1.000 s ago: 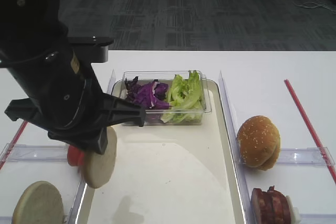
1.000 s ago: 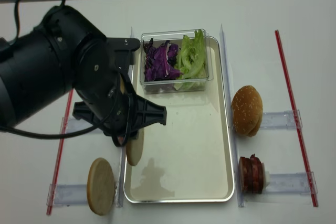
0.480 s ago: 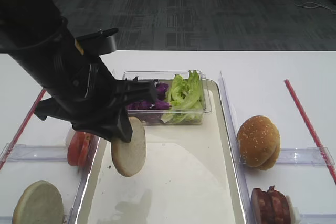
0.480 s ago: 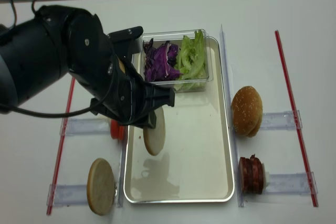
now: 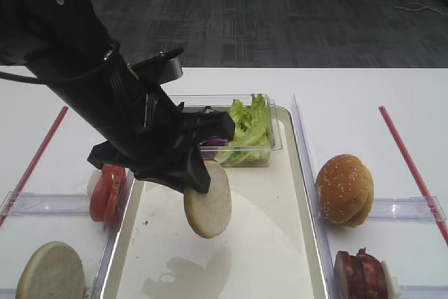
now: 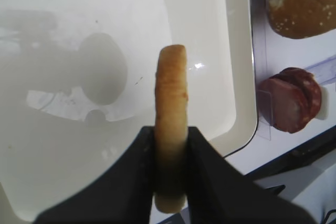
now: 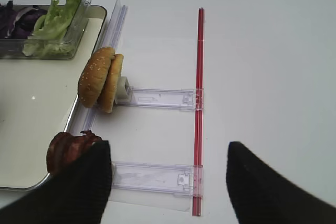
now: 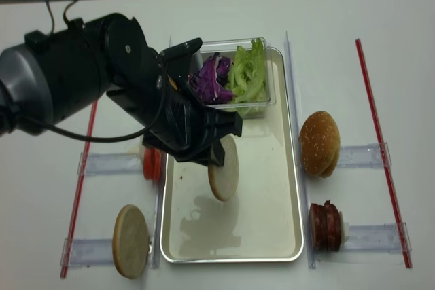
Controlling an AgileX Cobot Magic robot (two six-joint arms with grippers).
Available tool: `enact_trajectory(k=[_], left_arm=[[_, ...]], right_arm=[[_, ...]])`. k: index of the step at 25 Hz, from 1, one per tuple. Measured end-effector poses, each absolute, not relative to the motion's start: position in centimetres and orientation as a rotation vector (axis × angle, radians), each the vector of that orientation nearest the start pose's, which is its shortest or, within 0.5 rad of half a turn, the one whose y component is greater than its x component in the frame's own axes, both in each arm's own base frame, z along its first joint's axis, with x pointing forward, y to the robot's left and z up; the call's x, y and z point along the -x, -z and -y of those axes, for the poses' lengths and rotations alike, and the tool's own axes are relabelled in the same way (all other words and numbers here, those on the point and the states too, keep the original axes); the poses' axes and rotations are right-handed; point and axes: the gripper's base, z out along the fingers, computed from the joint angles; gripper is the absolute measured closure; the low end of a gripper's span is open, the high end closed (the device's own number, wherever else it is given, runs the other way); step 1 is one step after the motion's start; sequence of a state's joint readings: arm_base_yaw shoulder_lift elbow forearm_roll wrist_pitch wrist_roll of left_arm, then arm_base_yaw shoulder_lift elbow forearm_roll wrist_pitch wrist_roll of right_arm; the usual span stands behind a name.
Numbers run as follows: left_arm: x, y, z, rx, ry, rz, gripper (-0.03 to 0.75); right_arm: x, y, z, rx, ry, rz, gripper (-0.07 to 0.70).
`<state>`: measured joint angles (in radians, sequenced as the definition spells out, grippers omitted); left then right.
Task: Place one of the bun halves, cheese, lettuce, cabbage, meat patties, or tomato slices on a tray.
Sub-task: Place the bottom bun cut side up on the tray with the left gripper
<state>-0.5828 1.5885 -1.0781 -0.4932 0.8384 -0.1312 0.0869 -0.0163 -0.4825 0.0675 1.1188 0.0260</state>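
My left gripper [image 6: 170,148] is shut on a pale bun half [image 5: 208,208], holding it on edge in the air over the middle of the cream tray [image 5: 273,243]. The realsense view shows the same bun half [image 8: 223,176] above the tray [image 8: 262,195]. The second bun half [image 8: 130,240] stands left of the tray. Tomato slices [image 5: 106,192] stand at the tray's left side and meat patties [image 8: 325,223] at its right. Lettuce [image 8: 248,73] and cabbage [image 8: 209,79] fill a clear box. My right gripper [image 7: 168,171] is open over bare table. The cheese is out of view.
A sesame bun [image 5: 344,188] stands on edge right of the tray. Clear plastic holders [image 7: 157,178] and red strips [image 7: 198,108] lie on the white table on both sides. The clear box [image 8: 228,103] takes up the tray's far end. The left arm [image 8: 102,93] is over the tray's left side.
The left arm has carried the bun half rightward, from the tray's left edge to over its middle. The tomato slices, hidden before, now show.
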Motion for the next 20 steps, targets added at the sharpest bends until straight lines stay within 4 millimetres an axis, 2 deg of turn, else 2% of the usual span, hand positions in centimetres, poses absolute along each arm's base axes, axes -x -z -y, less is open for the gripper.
enact_trajectory(k=[7,15,20], left_arm=[[-24.5,-24.2,20.0,-0.252,0.763,-2.865,0.568],[-23.9,-22.4,19.8,-0.254,0.854,-2.842,0.569],[-24.5,-21.7,19.5,-0.234,0.925,-2.831,0.569]], right_arm=[[0.8,-26.8,-0.5,0.070,-0.149,-2.104,0.157],[0.8,-26.8,-0.5,0.070,-0.149,-2.104,0.157],[0.8,-26.8,-0.5,0.070,-0.149,-2.104,0.157]])
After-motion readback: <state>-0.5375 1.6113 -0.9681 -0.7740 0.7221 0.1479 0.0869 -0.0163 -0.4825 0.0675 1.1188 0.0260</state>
